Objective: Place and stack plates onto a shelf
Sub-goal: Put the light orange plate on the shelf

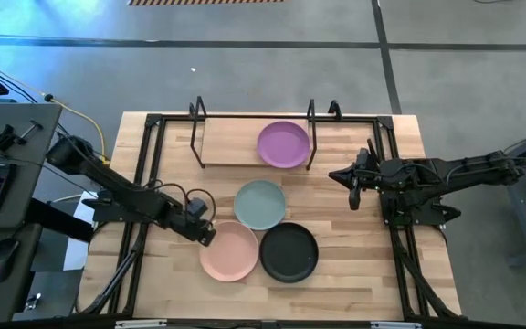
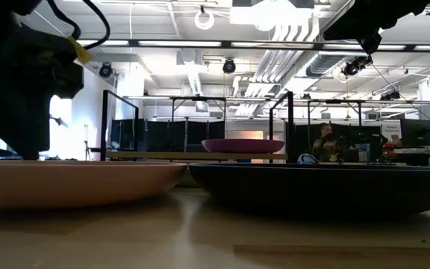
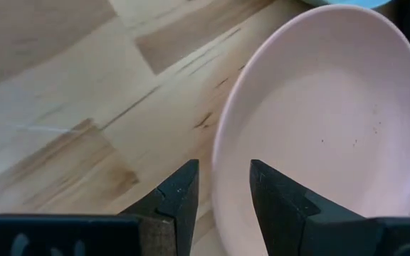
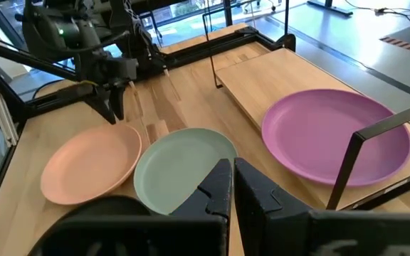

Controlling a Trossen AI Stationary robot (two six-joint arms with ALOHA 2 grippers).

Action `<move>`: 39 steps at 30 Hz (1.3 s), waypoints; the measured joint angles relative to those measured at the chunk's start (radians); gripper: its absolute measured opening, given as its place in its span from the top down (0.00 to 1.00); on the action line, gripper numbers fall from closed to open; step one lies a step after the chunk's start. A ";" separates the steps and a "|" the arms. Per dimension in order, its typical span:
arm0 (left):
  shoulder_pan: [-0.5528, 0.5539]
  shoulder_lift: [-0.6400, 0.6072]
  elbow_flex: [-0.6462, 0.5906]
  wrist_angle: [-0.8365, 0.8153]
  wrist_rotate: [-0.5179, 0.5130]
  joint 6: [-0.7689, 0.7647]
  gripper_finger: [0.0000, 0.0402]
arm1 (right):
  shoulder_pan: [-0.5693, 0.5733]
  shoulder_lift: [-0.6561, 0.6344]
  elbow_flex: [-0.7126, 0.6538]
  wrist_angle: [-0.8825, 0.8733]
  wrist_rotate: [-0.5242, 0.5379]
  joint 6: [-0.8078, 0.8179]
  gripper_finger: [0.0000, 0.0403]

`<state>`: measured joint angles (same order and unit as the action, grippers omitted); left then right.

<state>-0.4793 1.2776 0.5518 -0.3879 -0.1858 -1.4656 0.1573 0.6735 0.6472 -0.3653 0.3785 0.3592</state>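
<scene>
No text, label, brand, number or sign can be read anywhere in these views.

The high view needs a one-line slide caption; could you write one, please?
Purple plate on the shelf; open left gripper at the pink plate, right gripper shut.

I count four plates: one purple plate point(image 1: 283, 144), one blue-green plate point(image 1: 260, 204), one pink plate point(image 1: 229, 251), one black plate point(image 1: 289, 252); one shelf point(image 1: 231, 141).
</scene>
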 joint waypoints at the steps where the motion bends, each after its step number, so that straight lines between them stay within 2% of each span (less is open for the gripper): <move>1: 0.000 0.016 0.000 0.017 0.000 -0.001 0.71 | 0.000 0.000 0.000 -0.001 -0.001 0.000 1.00; 5: 0.000 0.061 0.000 0.071 -0.005 -0.001 0.71 | 0.000 0.000 0.000 -0.003 -0.001 0.003 1.00; 11: 0.000 0.107 0.000 0.064 0.010 0.001 0.73 | 0.000 0.000 0.000 -0.005 -0.001 0.003 1.00; 13: 0.000 0.120 0.000 0.067 0.029 0.011 0.79 | 0.000 0.000 0.000 -0.005 -0.001 0.003 1.00; 16: 0.000 0.116 0.000 0.086 0.051 0.029 0.94 | 0.000 0.000 0.000 -0.005 -0.001 0.003 1.00; 22: 0.000 0.024 -0.001 0.058 0.070 0.046 0.99 | 0.000 0.000 0.000 -0.005 -0.001 0.003 1.00; 28: 0.014 -0.147 0.004 0.008 0.144 0.087 0.99 | 0.000 0.000 0.000 -0.005 0.000 0.003 1.00; 33: 0.163 -0.230 0.113 -0.208 0.179 0.233 0.99 | 0.000 0.001 0.000 -0.005 0.002 0.003 1.00; 39: 0.432 -0.174 0.352 -0.257 0.159 0.578 1.00 | 0.000 0.001 0.000 -0.006 0.003 0.007 1.00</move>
<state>-0.0474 1.1035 0.9042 -0.6448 -0.0268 -0.8880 0.1574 0.6746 0.6472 -0.3710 0.3817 0.3664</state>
